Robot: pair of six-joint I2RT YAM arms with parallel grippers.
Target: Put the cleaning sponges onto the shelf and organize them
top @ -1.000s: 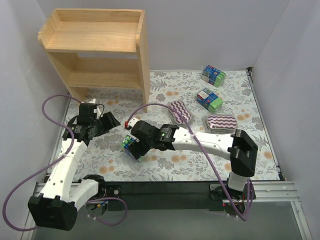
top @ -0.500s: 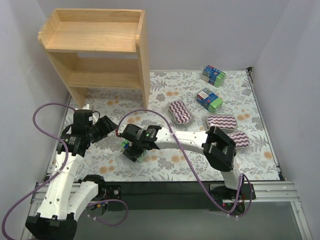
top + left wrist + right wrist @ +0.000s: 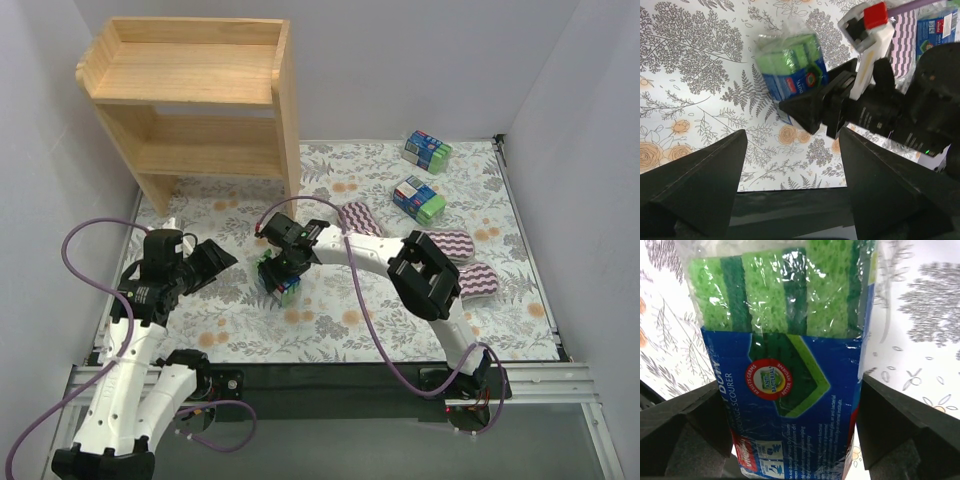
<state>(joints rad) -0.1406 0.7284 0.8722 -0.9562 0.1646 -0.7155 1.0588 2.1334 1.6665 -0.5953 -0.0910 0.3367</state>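
Green-and-blue wrapped sponge pack [image 3: 785, 340] sits between the right gripper [image 3: 281, 274] fingers, on the floral mat [image 3: 330, 330] left of centre, well short of the light wooden two-tier shelf [image 3: 180, 80]. A second ago my right arm was stretched flatter, with this pack nearer the front edge. It has since folded up and carried or nudged the pack a little towards the shelf foot, and its jaws have come in from wide to the pack's sides. On the wrist view both fingers look to be touching the wrap, so I read it as a grip just made. I can't tell if it is firm, or if the pack is off the mat.

Left gripper [image 3: 216, 261] has drawn back; jaws wide apart, nothing in them, aimed at the pack.

The pack's long axis runs along the right fingers, green sponge end pointing away from the wrist and blue printed end towards it.

Nothing is on the shelf yet.
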